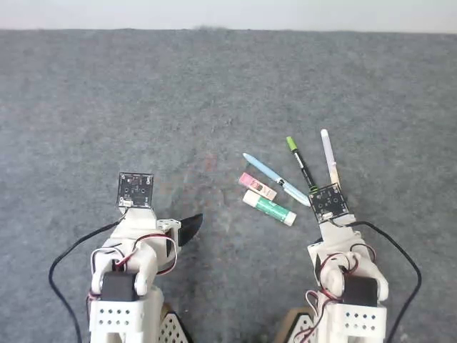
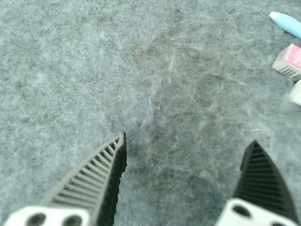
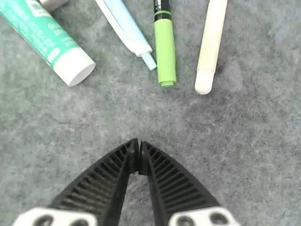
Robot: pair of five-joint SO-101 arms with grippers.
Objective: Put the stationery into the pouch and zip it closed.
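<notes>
Several stationery items lie in a cluster on the grey carpet: a light blue pen (image 1: pixel 275 179), a pink eraser (image 1: pixel 257 186), a green glue stick (image 1: pixel 269 208), a green-and-black pen (image 1: pixel 301 163) and a cream pen (image 1: pixel 330 156). My right gripper (image 3: pixel 138 147) is shut on nothing, just short of the ends of the green pen (image 3: pixel 164 47), the cream pen (image 3: pixel 211 42) and the glue stick (image 3: pixel 47 40). My left gripper (image 2: pixel 188 146) stands wide open over bare carpet, well to the left of the cluster. The blue pen's tip (image 2: pixel 287 23) and the eraser (image 2: pixel 289 61) show at the edge of its wrist view.
Grey carpet (image 1: pixel 214 93) covers the whole table, with wide free room at the back and left. Both arm bases (image 1: pixel 121 300) (image 1: pixel 350 300) stand at the near edge with their cables trailing beside them.
</notes>
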